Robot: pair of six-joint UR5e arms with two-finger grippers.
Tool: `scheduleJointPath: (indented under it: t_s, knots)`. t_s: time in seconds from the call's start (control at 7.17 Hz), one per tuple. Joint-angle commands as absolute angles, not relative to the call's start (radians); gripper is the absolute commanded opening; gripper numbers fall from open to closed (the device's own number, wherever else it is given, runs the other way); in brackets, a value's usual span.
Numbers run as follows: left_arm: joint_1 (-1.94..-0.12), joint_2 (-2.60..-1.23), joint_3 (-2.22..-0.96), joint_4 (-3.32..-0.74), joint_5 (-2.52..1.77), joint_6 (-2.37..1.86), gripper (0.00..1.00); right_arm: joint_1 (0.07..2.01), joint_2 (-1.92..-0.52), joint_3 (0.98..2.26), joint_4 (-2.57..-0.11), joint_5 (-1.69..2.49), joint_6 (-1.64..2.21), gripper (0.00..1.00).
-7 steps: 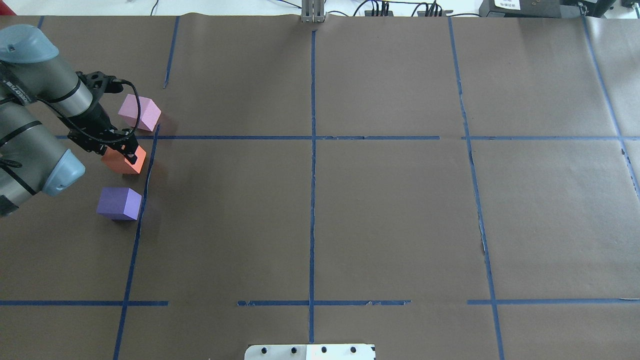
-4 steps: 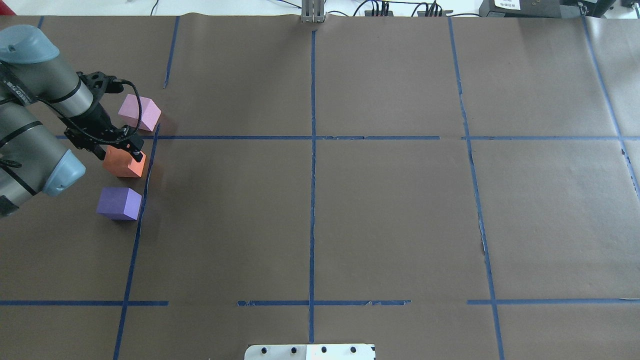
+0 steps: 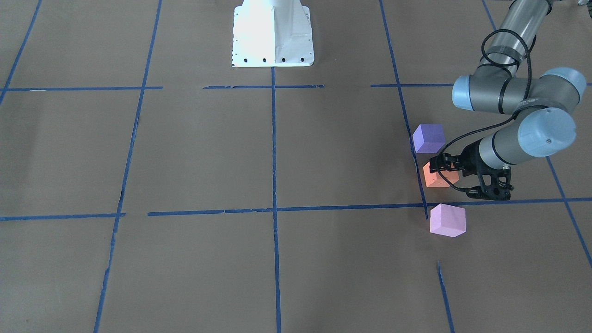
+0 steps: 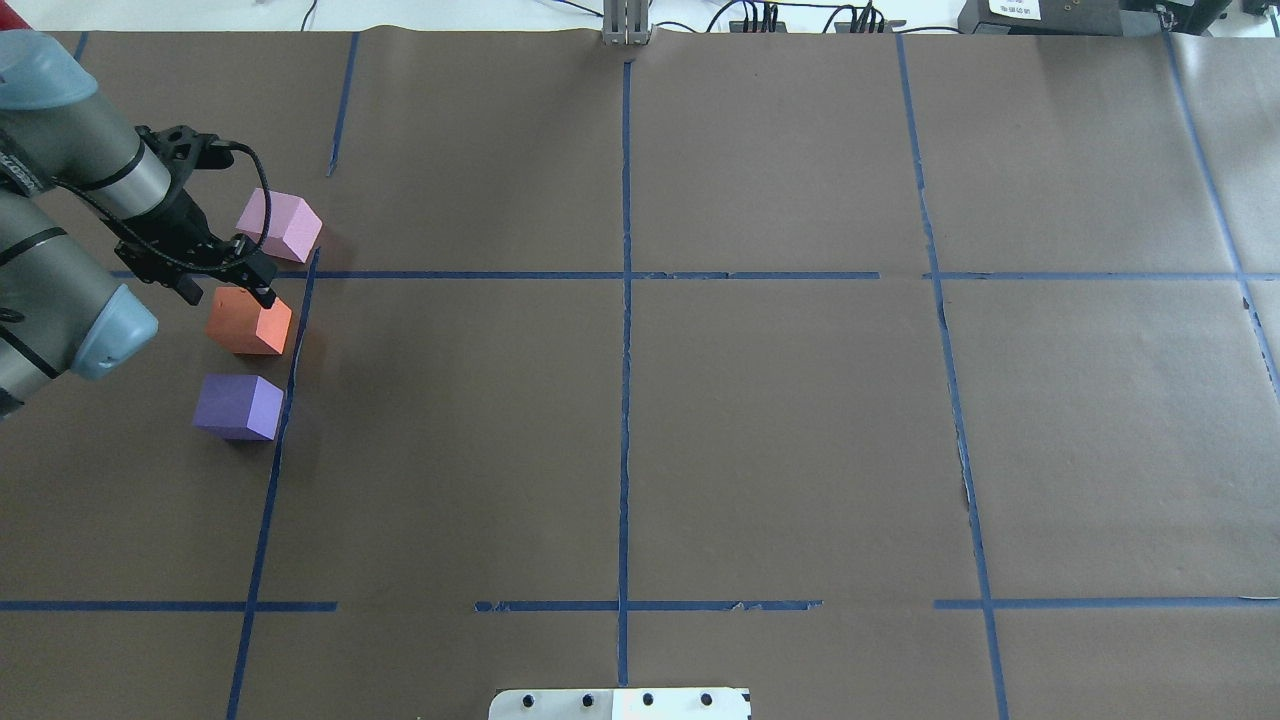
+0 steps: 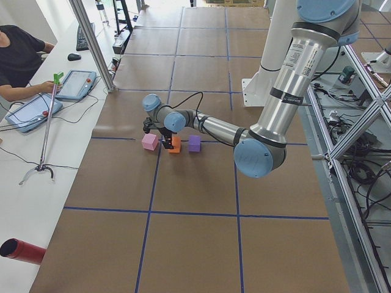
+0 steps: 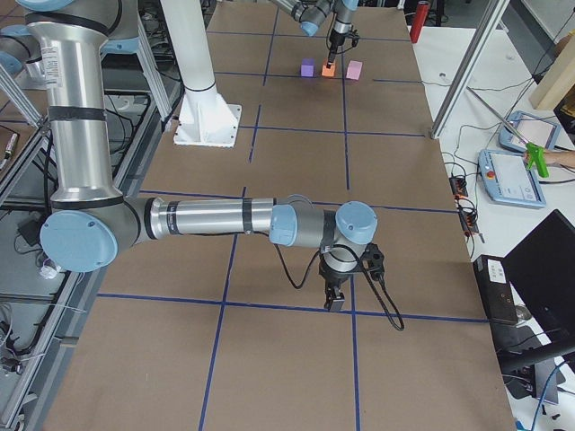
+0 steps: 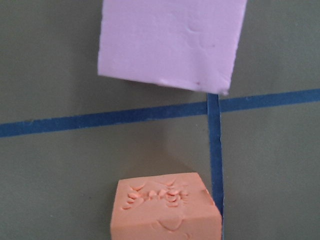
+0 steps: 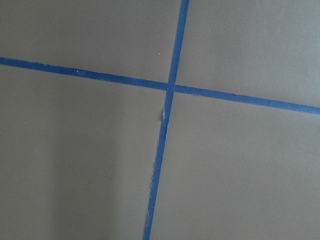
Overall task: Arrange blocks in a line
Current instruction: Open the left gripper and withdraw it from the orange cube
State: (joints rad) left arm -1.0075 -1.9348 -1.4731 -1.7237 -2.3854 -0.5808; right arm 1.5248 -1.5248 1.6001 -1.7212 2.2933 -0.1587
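Brown paper gridded with blue tape lines covered the table. The orange block sat near the table's left edge, more toward the far edge than the robot's side, just beside a tape line running from near edge to far edge. It lay between the other two, each a small gap away: the pale pink block toward the far edge, just past a tape crossing, and the violet block toward the robot. The three made a near-straight row along the left edge. Small dents marked the orange block's top face in the left wrist view. The left gripper hung over the orange block's far side, its fingers spread apart and grasping nothing. The right gripper hovered low above a tape crossing toward the table's right edge; seen only from the side, whether its fingers were parted or closed could not be told. The robot's white base plate stood at the middle of the near edge.
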Motion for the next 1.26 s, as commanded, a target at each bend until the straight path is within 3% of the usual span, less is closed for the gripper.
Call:
scheduleJointPath:
  t_s: [0.0,0.28,0.56,1.12]
  knots:
    - [-1.11,-1.924,-1.534,-1.7,-2.384,-0.537,0.99,1.525,-1.525,1.6,-1.721,2.293,-0.158,1.0]
    - [-1.193,-1.873,-1.633,-1.555,-2.384,-0.405,1.0,1.525,-1.525,1.601,-1.721,2.293,-0.158,1.0]
    - [-1.349,-1.82,-1.632,-1.407,-2.382,-0.075,1.0,1.525,-1.525,1.6,-1.721,2.293,-0.158,1.0]
    - [-1.587,-1.562,-1.628,-1.411,-2.327,0.332,1.0,1.525,-1.525,1.6,-1.721,2.293,-0.16,1.0]
